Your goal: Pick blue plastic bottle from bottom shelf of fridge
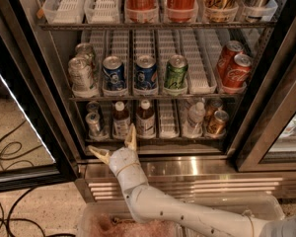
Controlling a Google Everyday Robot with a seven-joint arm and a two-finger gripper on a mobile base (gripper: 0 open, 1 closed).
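The fridge (266,98) stands open. On the bottom shelf (158,140) two dark brownish bottles with white caps stand side by side. The left one, the blue plastic bottle (121,122), has a pale label, and its twin (145,119) stands right of it. My gripper (112,140) is open just in front of the shelf's front rail, below the left bottle. One fingertip (131,132) points up between the two bottles, and the other (93,151) sticks out to the left. It touches nothing.
A clear bottle (195,117) and metal cans (94,123) (217,123) share the bottom shelf. Cans fill the rack above (145,73). The ribbed steel base (197,174) lies under the shelf. The open glass door (19,132) stands left, with cables (7,149) on the floor.
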